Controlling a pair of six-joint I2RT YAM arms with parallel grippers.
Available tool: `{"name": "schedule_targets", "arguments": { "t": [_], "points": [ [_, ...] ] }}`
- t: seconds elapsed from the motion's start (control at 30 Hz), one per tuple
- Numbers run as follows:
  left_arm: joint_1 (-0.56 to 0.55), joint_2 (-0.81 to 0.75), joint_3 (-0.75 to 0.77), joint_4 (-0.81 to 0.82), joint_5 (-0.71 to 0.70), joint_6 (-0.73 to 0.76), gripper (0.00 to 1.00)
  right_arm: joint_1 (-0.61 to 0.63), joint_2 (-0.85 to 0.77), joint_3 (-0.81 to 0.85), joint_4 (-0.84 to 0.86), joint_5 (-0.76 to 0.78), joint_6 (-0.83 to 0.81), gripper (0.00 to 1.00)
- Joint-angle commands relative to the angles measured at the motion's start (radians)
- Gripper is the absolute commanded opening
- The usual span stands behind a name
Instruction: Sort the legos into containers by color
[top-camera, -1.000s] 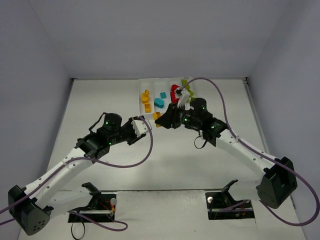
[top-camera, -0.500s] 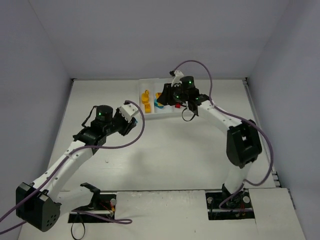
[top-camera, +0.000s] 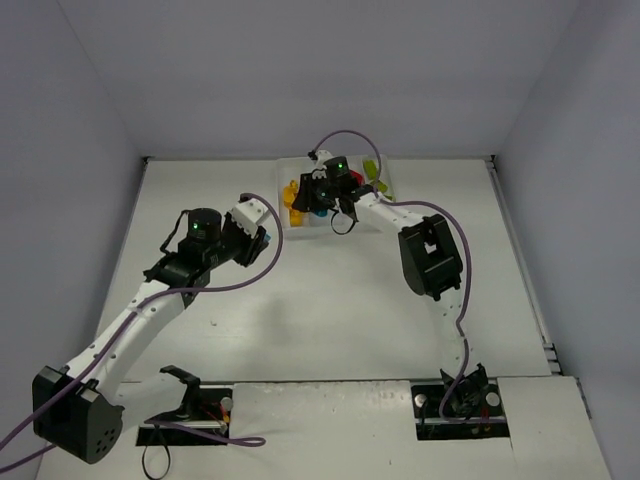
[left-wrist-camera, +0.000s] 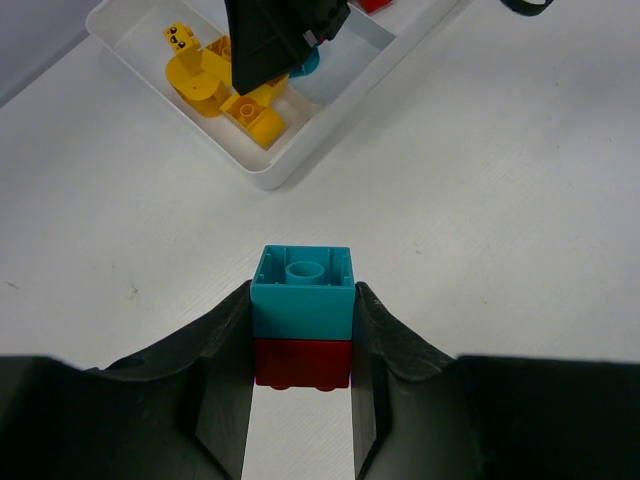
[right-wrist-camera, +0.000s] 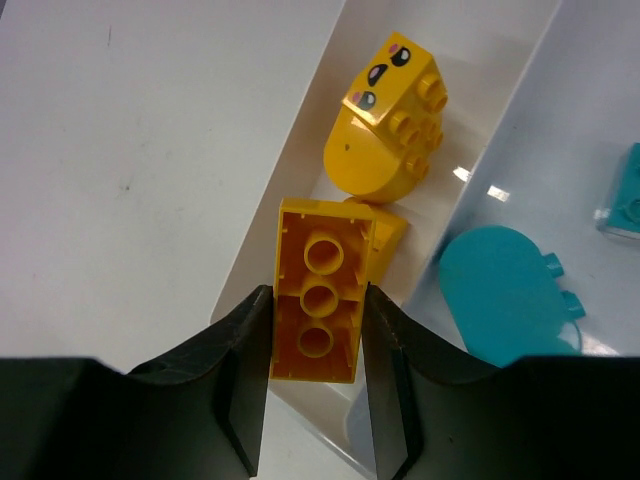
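Above the white tray (right-wrist-camera: 300, 150), the right arm hides most of the bricks from the overhead camera, and only scraps of colour show. That arm stretches far forward. The right gripper (right-wrist-camera: 315, 330) is clamped on a yellow brick (right-wrist-camera: 318, 290), hollow side up, over the leftmost compartment, which holds a yellow face brick (right-wrist-camera: 385, 125). A cyan rounded brick (right-wrist-camera: 510, 290) lies next door. The left gripper (left-wrist-camera: 302, 340) pinches a cyan-on-red stack (left-wrist-camera: 302, 300), with table (left-wrist-camera: 480, 200) between it and the tray's corner.

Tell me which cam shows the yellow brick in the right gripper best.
Right wrist. The yellow brick sits centre frame, hollow underside facing the camera, clamped in the right gripper over the tray. Top external: lost under the arm. Left wrist: the gripper's dark body blocks it.
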Motion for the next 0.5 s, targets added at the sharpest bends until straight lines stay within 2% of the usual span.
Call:
{"name": "schedule_targets", "arguments": {
  "t": [0.0,0.03,0.13,0.3,0.47],
  "points": [
    [0.006,-0.013,0.044,0.07,0.023,-0.015,0.06,0.019,-0.011,0.087,0.059,-0.003,0.021,0.22],
    [0.006,-0.013,0.042,0.07,0.026,-0.015,0.06,0.024,0.001,0.093,0.059,-0.006,0.024,0.3],
    [0.006,-0.012,0.042,0.07,0.037,-0.013,0.06,0.025,0.009,0.106,0.059,-0.012,0.032,0.46],
    [0.008,-0.018,0.039,0.07,0.058,0.0,0.06,0.019,-0.014,0.087,0.057,-0.033,0.035,0.51],
    [0.006,-0.042,0.021,0.082,0.146,0.043,0.07,0.017,-0.18,-0.022,0.062,-0.084,0.032,0.52]
  ]
}}
